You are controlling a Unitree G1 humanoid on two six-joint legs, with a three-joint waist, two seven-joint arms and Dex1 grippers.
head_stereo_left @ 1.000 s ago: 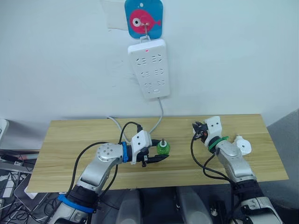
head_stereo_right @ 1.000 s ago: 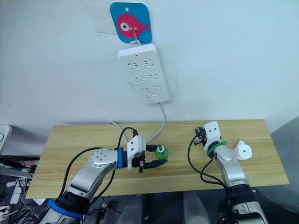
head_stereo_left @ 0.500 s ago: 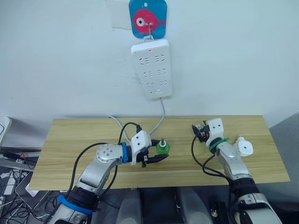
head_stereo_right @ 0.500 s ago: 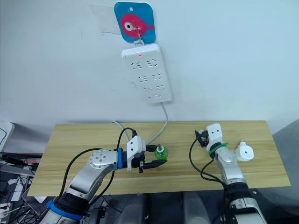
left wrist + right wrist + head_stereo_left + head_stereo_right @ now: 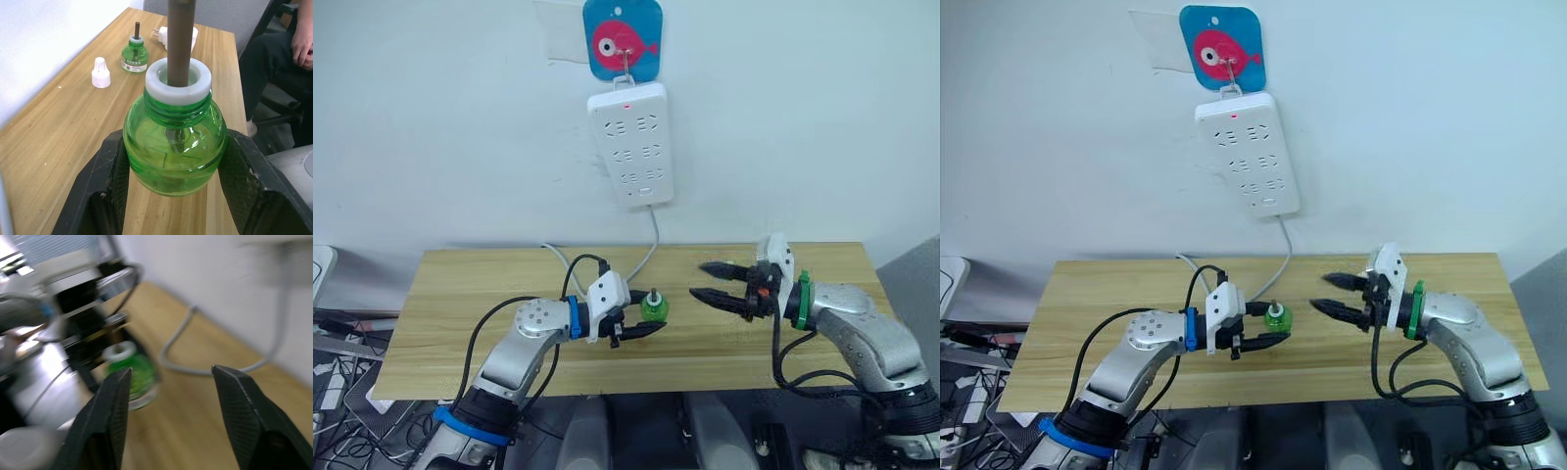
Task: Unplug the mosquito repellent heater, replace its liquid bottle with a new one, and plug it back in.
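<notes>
My left gripper (image 5: 644,328) is shut on a green liquid bottle (image 5: 653,309) with a white neck and brown wick, upright near the table's middle; the left wrist view has it (image 5: 174,142) clamped between both fingers. My right gripper (image 5: 702,280) hangs open a short way to the bottle's right, pointing at it, with nothing between its fingers (image 5: 115,406). The right wrist view looks at the same bottle (image 5: 131,373). The mosquito repellent heater (image 5: 194,36), white, lies far down the table in the left wrist view, near a second green bottle (image 5: 135,50) and a white cap (image 5: 100,73).
A white power strip (image 5: 631,147) with a red light hangs on the wall from a fish-shaped hook (image 5: 623,39). Its grey cable (image 5: 651,240) drops to the wooden table (image 5: 460,294). A seated person's hand (image 5: 302,44) is past the table's end.
My right arm has swung round and up, so its gripper now points left at the held bottle and the arm covers the heater in the eye views. The left arm has not moved.
</notes>
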